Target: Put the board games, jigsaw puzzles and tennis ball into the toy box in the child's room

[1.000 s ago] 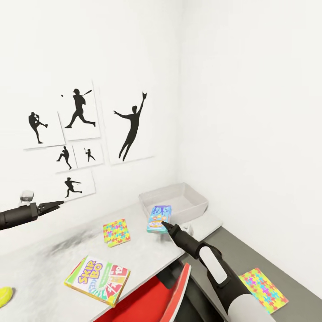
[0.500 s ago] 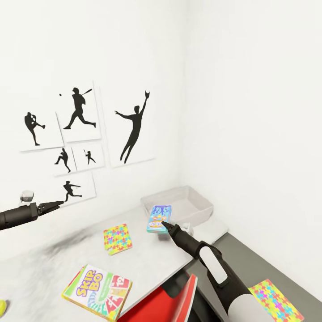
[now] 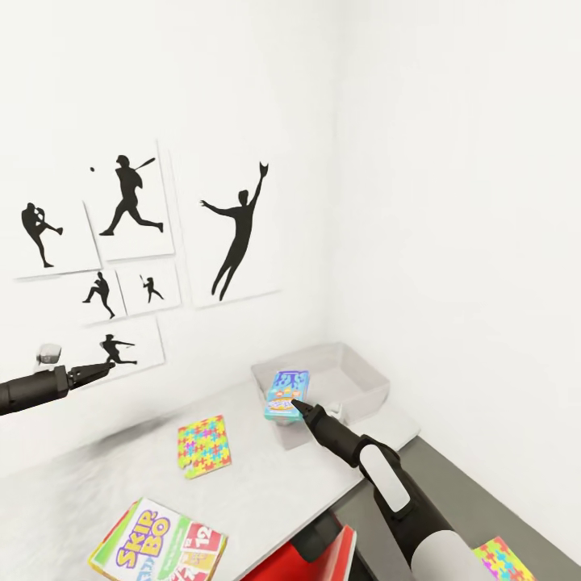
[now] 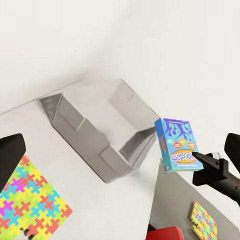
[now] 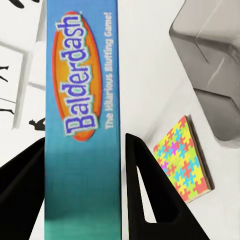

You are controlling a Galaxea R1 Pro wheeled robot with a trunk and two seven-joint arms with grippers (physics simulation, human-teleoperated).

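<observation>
The right gripper [image 3: 295, 403] is clamped on the blue board game [image 3: 286, 394], holding it above the near rim of the toy box [image 3: 355, 363]. Next it needs carrying farther over the box before release. The left gripper [image 3: 95, 369] hangs apart, wide open and empty.

**Colours and patterns in the room**

A blue Balderdash box [image 3: 286, 395] with an orange oval label is seen. The toy box [image 3: 367, 379] is rendered pale grey. The jigsaw puzzle [image 3: 203, 445] is patterned in yellow, green, pink and blue pieces. The SKIP-BO box [image 3: 157, 545] is edged green. Black silhouette prints [image 3: 234, 238] are set on white.
</observation>
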